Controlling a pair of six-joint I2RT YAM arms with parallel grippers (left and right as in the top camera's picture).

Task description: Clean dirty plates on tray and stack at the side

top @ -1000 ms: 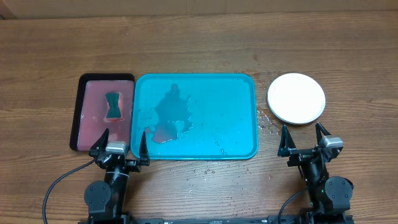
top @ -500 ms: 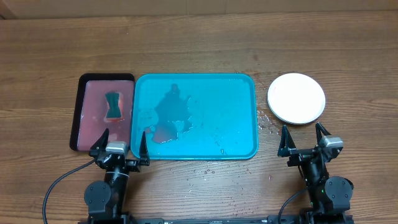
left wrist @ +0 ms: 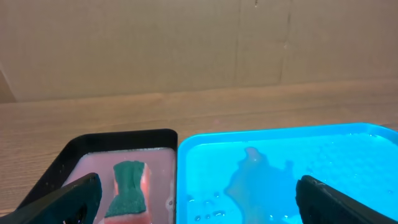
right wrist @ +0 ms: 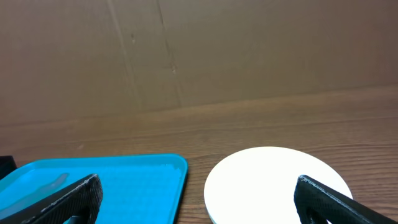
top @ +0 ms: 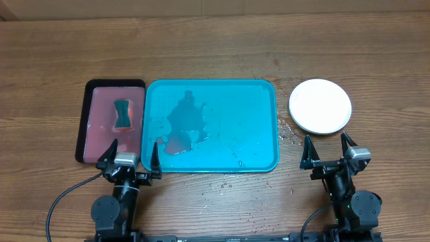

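The teal-blue tray point(top: 262, 94) lies mid-table with a puddle and a red smear on it and no plate on it; it also shows in the left wrist view point(left wrist: 348, 143) and the right wrist view point(right wrist: 124, 177). A white plate point(top: 320, 105) lies on the table right of the tray, also in the right wrist view point(right wrist: 261, 177). Whether other plates lie under it I cannot tell. My left gripper point(top: 130, 156) is open and empty at the tray's front left corner. My right gripper point(top: 329, 151) is open and empty just in front of the white plate.
A black tray with pinkish-red liquid point(top: 97, 128) sits left of the teal tray and holds a green sponge point(top: 122, 114), also in the left wrist view point(left wrist: 129, 186). Water drops lie on the table in front of the tray point(top: 225, 183). A brown wall stands behind.
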